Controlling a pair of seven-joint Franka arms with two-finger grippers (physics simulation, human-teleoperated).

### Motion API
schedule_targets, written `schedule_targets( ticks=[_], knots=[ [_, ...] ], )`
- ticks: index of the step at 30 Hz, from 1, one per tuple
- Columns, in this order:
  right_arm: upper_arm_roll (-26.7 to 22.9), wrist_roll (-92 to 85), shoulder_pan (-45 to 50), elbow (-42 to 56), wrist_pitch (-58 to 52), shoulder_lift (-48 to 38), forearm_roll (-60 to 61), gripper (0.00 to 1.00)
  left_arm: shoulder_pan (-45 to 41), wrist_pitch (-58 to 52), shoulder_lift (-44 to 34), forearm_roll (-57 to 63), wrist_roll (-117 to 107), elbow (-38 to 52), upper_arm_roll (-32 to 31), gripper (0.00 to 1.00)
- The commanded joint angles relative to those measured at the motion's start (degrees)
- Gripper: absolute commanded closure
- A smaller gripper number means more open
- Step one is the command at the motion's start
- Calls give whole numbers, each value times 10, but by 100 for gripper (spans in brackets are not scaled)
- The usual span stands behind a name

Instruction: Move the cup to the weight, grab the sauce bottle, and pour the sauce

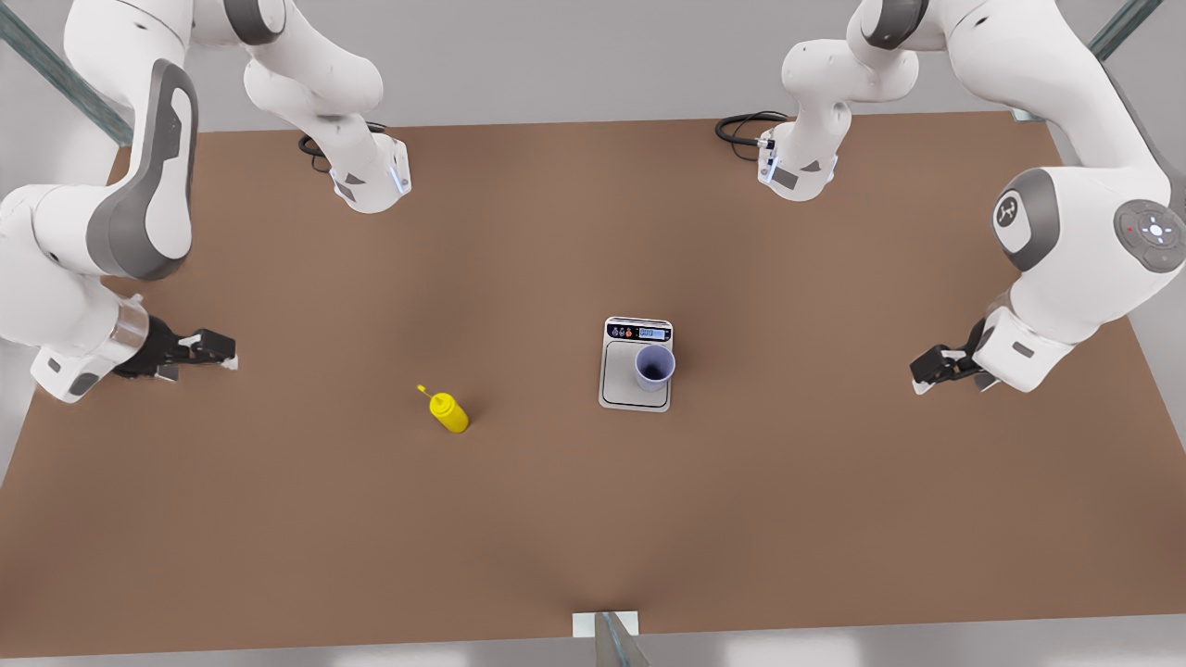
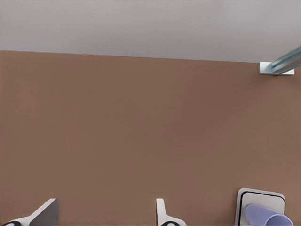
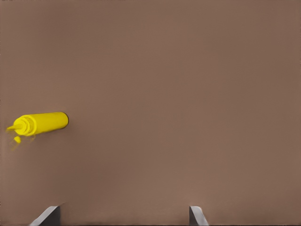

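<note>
On weight [image 1: 623,378]: cup [image 1: 654,366], base hidden; left gripper [image 1: 927,372], right gripper [image 1: 215,349] both open.

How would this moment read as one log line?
cup: on scale | sauce bottle: on table, untouched | left claw: open | right claw: open

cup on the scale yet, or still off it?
Touching. In the front view the cup stands on the weight, inside its platform edges; the left wrist view also shows it resting on the platform.
</note>
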Motion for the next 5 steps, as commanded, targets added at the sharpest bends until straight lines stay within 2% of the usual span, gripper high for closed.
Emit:
schedule_targets(
  ticks=[1, 5],
  knots=[
    [0, 1, 2, -9, 7, -8, 0, 0, 0, 0, -1, 0, 0, -1, 0, 0],
    [0, 11, 13, -10, 8, -17, 1, 0, -1, -1, -2, 0, 0, 0, 0, 0]
  ],
)
